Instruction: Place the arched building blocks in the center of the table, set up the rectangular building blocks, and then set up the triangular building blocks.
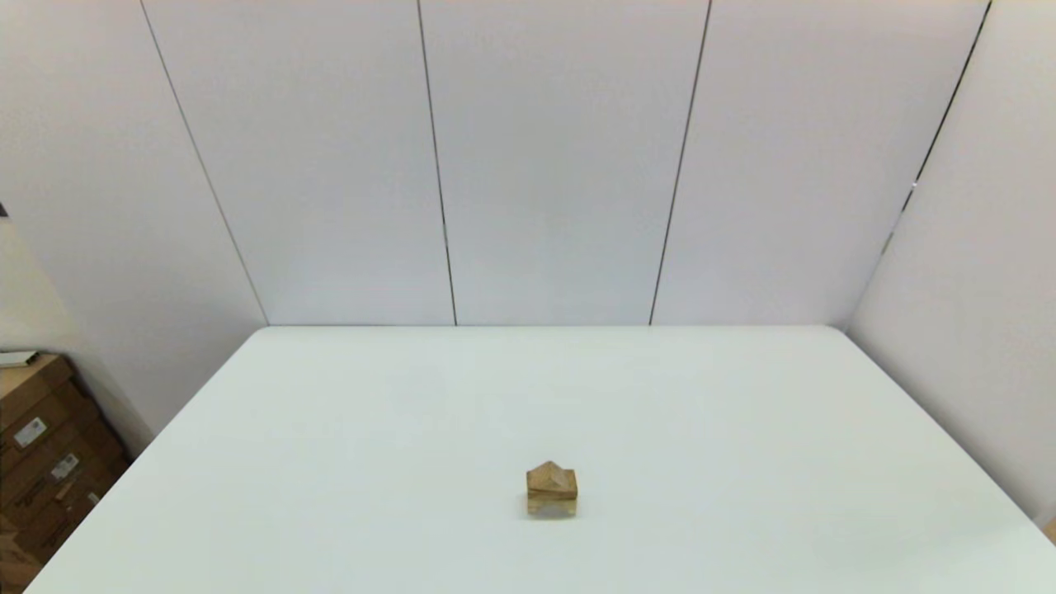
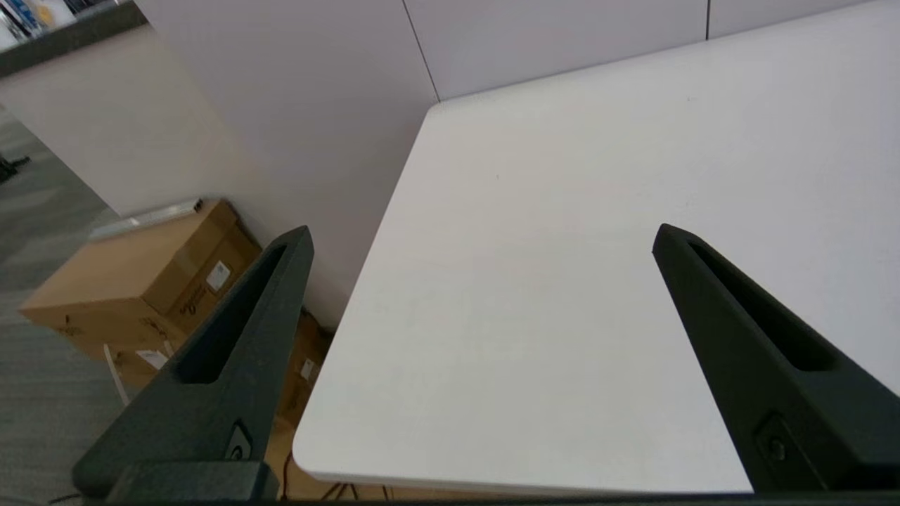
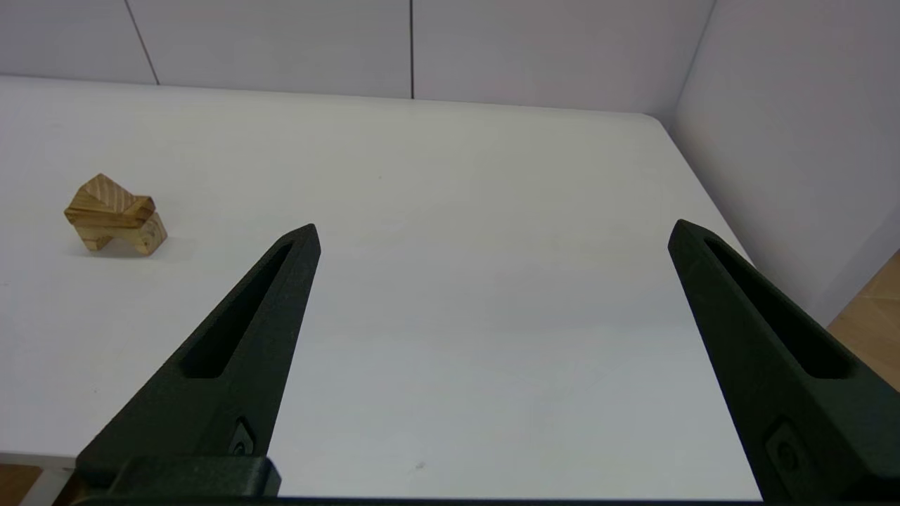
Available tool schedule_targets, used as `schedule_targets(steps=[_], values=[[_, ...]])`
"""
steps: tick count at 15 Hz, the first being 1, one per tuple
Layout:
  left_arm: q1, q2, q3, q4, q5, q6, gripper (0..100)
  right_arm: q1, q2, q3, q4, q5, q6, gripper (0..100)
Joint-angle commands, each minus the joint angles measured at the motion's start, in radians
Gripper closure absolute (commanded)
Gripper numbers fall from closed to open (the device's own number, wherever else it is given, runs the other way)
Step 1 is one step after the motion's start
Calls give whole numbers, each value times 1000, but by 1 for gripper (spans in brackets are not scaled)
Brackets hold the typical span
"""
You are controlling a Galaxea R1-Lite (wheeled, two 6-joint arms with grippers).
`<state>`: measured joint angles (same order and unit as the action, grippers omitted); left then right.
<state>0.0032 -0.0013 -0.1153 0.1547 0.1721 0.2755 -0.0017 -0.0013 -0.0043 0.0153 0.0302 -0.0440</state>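
Near the middle of the white table (image 1: 742, 412) stands a small stack of three wooden blocks. The arched block (image 1: 552, 506) is at the bottom with its hollow facing down. The slim rectangular block (image 1: 552, 493) lies flat on it, and the triangular block (image 1: 551, 475) sits on top, ridge up. The right wrist view shows the same arched block (image 3: 140, 240), rectangular block (image 3: 109, 214) and triangular block (image 3: 107, 192), far from my open right gripper (image 3: 493, 226). My left gripper (image 2: 484, 232) hangs open over the table's left near corner. Neither arm shows in the head view.
Cardboard boxes (image 1: 41, 445) are stacked on the floor beside the table's left edge, and the left wrist view shows these boxes (image 2: 140, 274) too. White wall panels close off the back and the right side (image 3: 787, 140).
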Motion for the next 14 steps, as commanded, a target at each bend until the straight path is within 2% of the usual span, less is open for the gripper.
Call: schedule_targets(steps=[1, 4, 6, 9, 11, 14], values=[[0, 1, 52, -86, -92, 33, 0, 0, 0, 0, 0, 0, 0, 0], [1, 1, 100, -158, -220, 30, 0, 0, 0, 0, 2, 0, 0, 0], [1, 1, 108, -168, -246, -19, 0, 0, 0, 0, 0, 0, 0, 0], [0, 1, 115, -153, -232, -147, 0, 0, 0, 0, 0, 0, 0, 0], [0, 1, 115, -153, -184, -251, 0, 0, 0, 0, 0, 0, 0, 0], [1, 1, 115, -155, -172, -271, 0, 0, 0, 0, 0, 0, 0, 0]])
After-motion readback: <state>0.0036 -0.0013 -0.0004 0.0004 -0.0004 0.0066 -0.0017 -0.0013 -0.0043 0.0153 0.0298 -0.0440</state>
